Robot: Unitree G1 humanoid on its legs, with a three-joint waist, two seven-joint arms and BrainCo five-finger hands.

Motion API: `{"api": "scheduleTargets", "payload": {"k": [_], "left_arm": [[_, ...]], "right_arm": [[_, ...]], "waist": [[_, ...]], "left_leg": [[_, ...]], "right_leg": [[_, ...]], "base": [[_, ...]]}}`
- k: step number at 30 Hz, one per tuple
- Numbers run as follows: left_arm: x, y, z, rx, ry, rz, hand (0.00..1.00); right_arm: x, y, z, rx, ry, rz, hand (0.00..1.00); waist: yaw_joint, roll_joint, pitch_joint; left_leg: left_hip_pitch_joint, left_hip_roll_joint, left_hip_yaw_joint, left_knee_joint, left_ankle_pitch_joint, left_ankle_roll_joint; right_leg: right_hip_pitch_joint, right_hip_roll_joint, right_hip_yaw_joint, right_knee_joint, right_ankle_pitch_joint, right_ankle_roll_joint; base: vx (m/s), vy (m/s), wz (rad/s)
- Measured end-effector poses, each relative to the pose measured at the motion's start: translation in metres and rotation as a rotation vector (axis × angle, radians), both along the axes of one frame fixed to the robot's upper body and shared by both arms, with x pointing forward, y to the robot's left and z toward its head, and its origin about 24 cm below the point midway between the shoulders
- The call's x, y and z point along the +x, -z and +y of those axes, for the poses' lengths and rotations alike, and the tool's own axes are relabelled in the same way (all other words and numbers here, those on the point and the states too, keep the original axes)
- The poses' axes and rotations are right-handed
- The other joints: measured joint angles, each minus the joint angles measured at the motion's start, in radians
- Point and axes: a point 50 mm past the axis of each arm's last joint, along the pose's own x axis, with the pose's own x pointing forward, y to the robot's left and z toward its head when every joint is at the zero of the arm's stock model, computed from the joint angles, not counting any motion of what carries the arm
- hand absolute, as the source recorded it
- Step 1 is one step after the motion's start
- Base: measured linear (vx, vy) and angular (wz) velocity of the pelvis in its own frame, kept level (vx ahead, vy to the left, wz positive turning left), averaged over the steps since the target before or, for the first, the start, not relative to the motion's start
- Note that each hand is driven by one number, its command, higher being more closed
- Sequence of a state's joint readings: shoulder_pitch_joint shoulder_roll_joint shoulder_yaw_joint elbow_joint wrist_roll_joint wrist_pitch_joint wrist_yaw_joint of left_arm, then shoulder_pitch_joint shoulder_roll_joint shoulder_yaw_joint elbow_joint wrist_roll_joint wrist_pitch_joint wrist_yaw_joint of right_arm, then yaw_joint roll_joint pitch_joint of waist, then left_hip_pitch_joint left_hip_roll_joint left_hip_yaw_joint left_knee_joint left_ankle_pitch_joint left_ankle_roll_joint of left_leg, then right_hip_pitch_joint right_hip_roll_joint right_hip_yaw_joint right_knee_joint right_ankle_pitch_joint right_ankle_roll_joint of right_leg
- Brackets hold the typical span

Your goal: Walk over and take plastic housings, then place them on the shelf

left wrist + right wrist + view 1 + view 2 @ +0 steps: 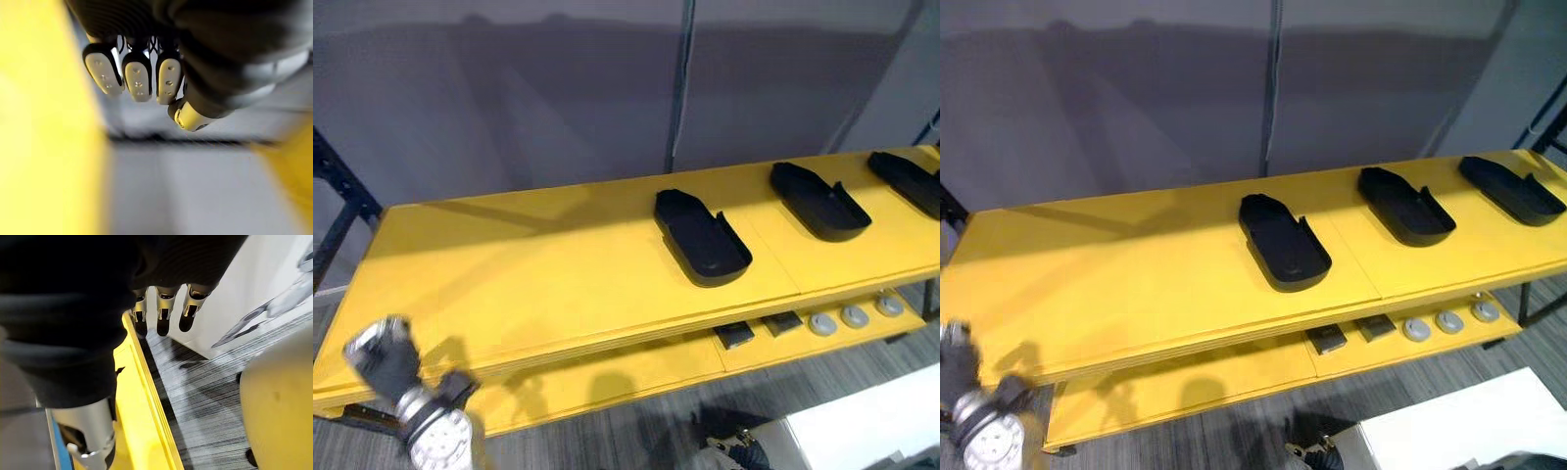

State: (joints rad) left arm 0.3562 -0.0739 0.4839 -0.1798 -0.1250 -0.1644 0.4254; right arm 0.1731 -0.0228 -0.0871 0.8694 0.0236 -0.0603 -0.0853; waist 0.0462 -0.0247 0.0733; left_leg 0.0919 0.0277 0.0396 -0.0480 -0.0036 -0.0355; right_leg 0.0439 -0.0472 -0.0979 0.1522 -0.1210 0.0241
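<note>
Nearest me in the left eye view, my left hand (pixel 384 354) sits low at the near-left corner of the yellow shelf (pixel 509 264). Three black housings lie on its top board, and the closest housing (pixel 702 238) is well apart to the right. Left wrist view: fingers (pixel 138 81) curled, clasping nothing. Right wrist view: my right hand (pixel 164 308) hangs slack and empty by the shelf's edge. I judge I should swing clear of that edge before fetching another.
</note>
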Motion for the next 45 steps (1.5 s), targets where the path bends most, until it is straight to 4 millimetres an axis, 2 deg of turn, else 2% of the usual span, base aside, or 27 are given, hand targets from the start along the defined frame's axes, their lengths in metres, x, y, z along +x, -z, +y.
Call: {"api": "scheduleTargets", "payload": {"k": [1, 2, 6, 8, 10, 13, 16, 17, 25, 28, 34, 40, 43, 44, 45], "left_arm": [[-0.012, 0.025, 0.001, -0.067, -0.017, 0.116, 1.00], [-0.018, 0.037, 0.000, -0.100, -0.018, 0.167, 0.00], [-0.057, 0.110, -0.010, -0.337, -0.034, 0.480, 0.00], [-0.075, 0.135, -0.018, -0.437, -0.067, 0.588, 0.00], [-0.092, 0.157, -0.031, -0.540, -0.068, 0.696, 0.00], [-0.107, 0.170, -0.045, -0.613, -0.028, 0.786, 0.00], [-0.101, 0.176, -0.056, -0.611, 0.070, 0.834, 0.00], [-0.092, 0.178, -0.063, -0.599, 0.148, 0.852, 0.00], [-0.045, 0.173, -0.079, -0.467, 0.445, 0.847, 0.00], [-0.037, 0.174, -0.091, -0.443, 0.527, 0.859, 0.00], [-0.026, 0.172, -0.097, -0.397, 0.612, 0.871, 0.00], [-0.016, 0.170, -0.097, -0.362, 0.640, 0.864, 0.00], [-0.006, 0.167, -0.098, -0.348, 0.650, 0.841, 0.00], [0.006, 0.163, -0.099, -0.333, 0.665, 0.818, 0.00], [0.011, 0.162, -0.100, -0.322, 0.674, 0.808, 0.00]], "right_arm": [[0.002, 0.000, 0.002, 0.000, -0.016, -0.004, 0.00], [0.003, -0.001, 0.002, 0.000, -0.018, -0.010, 0.00], [0.013, -0.005, 0.015, 0.025, -0.037, -0.054, 0.00], [0.011, -0.005, 0.018, 0.033, -0.032, -0.054, 0.00], [0.011, -0.005, 0.020, 0.036, -0.027, -0.052, 0.00], [0.010, -0.005, 0.020, 0.042, 0.000, -0.052, 0.00], [0.009, -0.005, 0.018, 0.036, 0.013, -0.050, 0.00], [0.008, -0.004, 0.017, 0.036, 0.025, -0.046, 0.00], [0.005, -0.002, 0.004, 0.016, 0.059, -0.024, 0.00], [0.006, -0.001, 0.001, 0.009, 0.065, -0.020, 0.00], [0.006, -0.001, -0.003, -0.001, 0.074, -0.012, 0.00], [0.016, -0.004, -0.002, -0.005, 0.056, -0.043, 0.00], [0.026, -0.009, 0.000, -0.011, 0.037, -0.083, 0.00], [0.035, -0.014, 0.000, -0.018, 0.025, -0.118, 0.00], [0.040, -0.017, 0.001, -0.022, 0.018, -0.140, 0.00]], "waist": [[0.002, -0.002, -0.003], [0.002, -0.003, -0.005], [-0.007, -0.005, -0.021], [-0.007, -0.005, -0.033], [-0.006, -0.006, -0.036], [-0.007, -0.005, -0.037], [-0.007, -0.004, -0.036], [-0.007, -0.004, -0.036], [-0.011, 0.012, -0.034], [-0.030, 0.013, -0.031], [-0.032, 0.014, -0.015], [-0.030, 0.012, 0.010], [-0.027, 0.008, 0.034], [-0.027, 0.007, 0.056], [-0.023, 0.007, 0.064]], "left_leg": [[0.000, -0.001, 0.000, 0.010, -0.012, 0.005], [0.000, 0.000, 0.004, 0.014, -0.018, 0.008], [0.001, 0.000, 0.019, 0.027, -0.020, 0.004], [0.002, -0.002, 0.020, 0.026, -0.018, 0.010], [0.004, -0.004, 0.021, 0.024, -0.019, 0.009], [0.008, -0.004, 0.030, 0.019, -0.024, 0.003], [0.011, -0.003, 0.044, 0.016, -0.024, 0.002], [0.011, -0.004, 0.045, 0.014, -0.024, 0.002], [0.017, -0.004, 0.070, -0.005, -0.018, 0.005], [0.017, -0.004, 0.085, -0.013, -0.018, 0.005], [0.029, 0.002, 0.131, -0.007, -0.030, -0.008], [-0.021, 0.022, 0.204, 0.107, -0.099, 0.006], [-0.048, 0.033, 0.255, 0.159, -0.129, 0.014], [-0.066, 0.045, 0.291, 0.186, -0.141, 0.017], [-0.079, 0.052, 0.305, 0.200, -0.146, 0.020]], "right_leg": [[0.008, -0.002, -0.004, -0.001, -0.002, 0.001], [0.011, -0.003, -0.004, -0.001, -0.003, 0.001], [0.016, -0.009, -0.005, -0.001, -0.004, 0.003], [0.018, -0.011, -0.004, -0.002, -0.006, 0.005], [0.021, -0.013, -0.005, -0.004, -0.006, 0.006], [0.021, -0.014, 0.000, -0.004, -0.006, 0.007], [0.020, -0.014, 0.004, -0.004, -0.006, 0.007], [0.020, -0.014, 0.005, -0.004, -0.007, 0.007], [0.003, -0.009, 0.033, -0.008, -0.007, 0.008], [-0.010, -0.006, 0.050, -0.008, -0.008, 0.009], [-0.022, 0.003, 0.099, -0.005, -0.007, 0.009], [-0.065, 0.021, 0.174, 0.013, 0.002, 0.010], [-0.091, 0.031, 0.227, 0.012, 0.025, 0.019], [-0.112, 0.040, 0.260, 0.009, 0.054, 0.038], [-0.125, 0.046, 0.273, 0.006, 0.069, 0.040]], "base": [[-0.02, 0.002, 0.06], [0.00, 0.000, 0.00], [0.00, 0.000, 0.00], [0.00, 0.000, 0.00], [0.00, 0.000, 0.00], [-0.01, 0.000, -0.04], [-0.01, -0.002, -0.03], [-0.01, -0.004, -0.04], [0.01, -0.004, -0.10], [0.02, 0.001, -0.16], [0.00, 0.002, -0.26], [-0.04, 0.005, -0.37], [-0.04, 0.045, -0.60], [-0.06, 0.052, -0.63], [-0.12, 0.069, -0.77]]}}
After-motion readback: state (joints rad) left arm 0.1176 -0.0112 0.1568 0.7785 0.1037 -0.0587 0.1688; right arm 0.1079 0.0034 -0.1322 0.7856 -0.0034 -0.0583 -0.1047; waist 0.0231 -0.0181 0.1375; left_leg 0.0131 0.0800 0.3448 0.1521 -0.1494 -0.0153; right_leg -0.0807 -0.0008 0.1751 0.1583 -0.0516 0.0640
